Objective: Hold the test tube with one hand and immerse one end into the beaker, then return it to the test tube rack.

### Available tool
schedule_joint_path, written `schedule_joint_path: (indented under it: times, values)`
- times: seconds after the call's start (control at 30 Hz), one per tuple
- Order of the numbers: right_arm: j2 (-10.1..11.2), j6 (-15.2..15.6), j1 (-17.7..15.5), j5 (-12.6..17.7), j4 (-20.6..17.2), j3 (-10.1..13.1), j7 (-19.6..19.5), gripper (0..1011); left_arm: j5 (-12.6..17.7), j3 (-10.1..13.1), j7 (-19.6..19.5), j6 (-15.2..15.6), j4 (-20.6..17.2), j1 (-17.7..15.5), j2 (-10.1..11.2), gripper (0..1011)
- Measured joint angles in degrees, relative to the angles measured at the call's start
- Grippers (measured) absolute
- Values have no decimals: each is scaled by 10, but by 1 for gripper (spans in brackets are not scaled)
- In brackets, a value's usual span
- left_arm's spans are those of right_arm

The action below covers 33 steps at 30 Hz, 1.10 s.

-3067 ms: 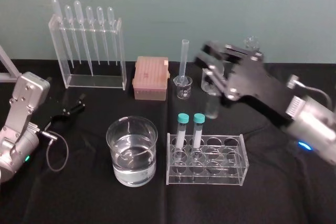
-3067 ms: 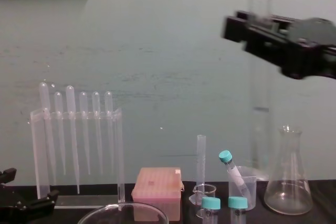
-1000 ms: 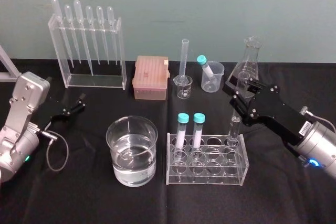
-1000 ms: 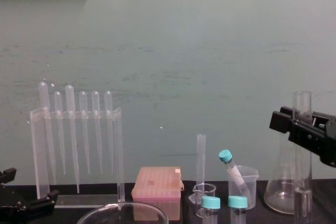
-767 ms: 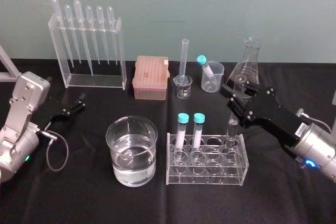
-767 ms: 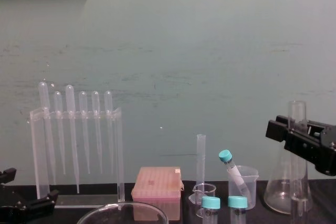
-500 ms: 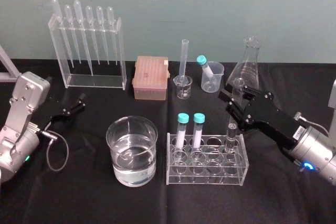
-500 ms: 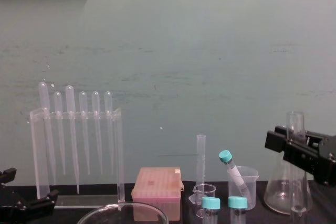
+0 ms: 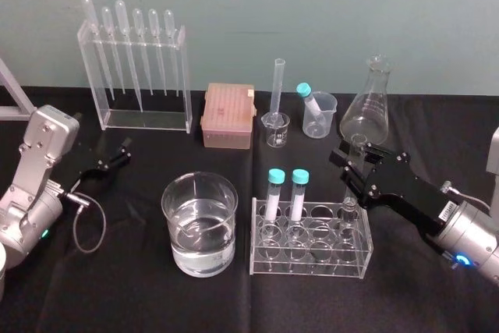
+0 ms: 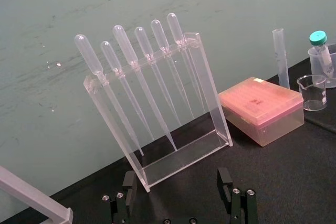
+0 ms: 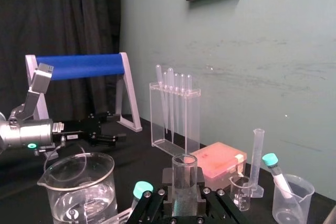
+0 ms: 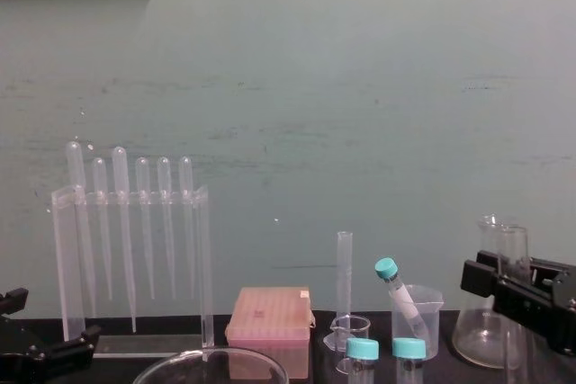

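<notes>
At the rack (image 9: 312,264), right tool (image 9: 356,165) clasps test tube (image 11: 184,171).

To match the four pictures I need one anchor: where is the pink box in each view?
Head: pink box at the back, centre, right of the pipette rack.
Chest: low centre.
Left wrist: between the rack and the small glass beaker.
Right wrist: behind the test tube that the right gripper holds.
Shared landmark: the pipette rack.

Capped tubes (image 9: 287,193) left, flask (image 9: 366,107) behind pincer (image 9: 355,160)
</notes>
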Motion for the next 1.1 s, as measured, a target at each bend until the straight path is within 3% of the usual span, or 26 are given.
schedule_joint_path:
  times: [0.93,1.1]
  values:
    - [0,10,1,-4,8,-2,-5,226,0,0,0,0,0,0,0,1000]
    - [0,10,1,-4,8,-1,-4,362,0,0,0,0,0,0,0,1000]
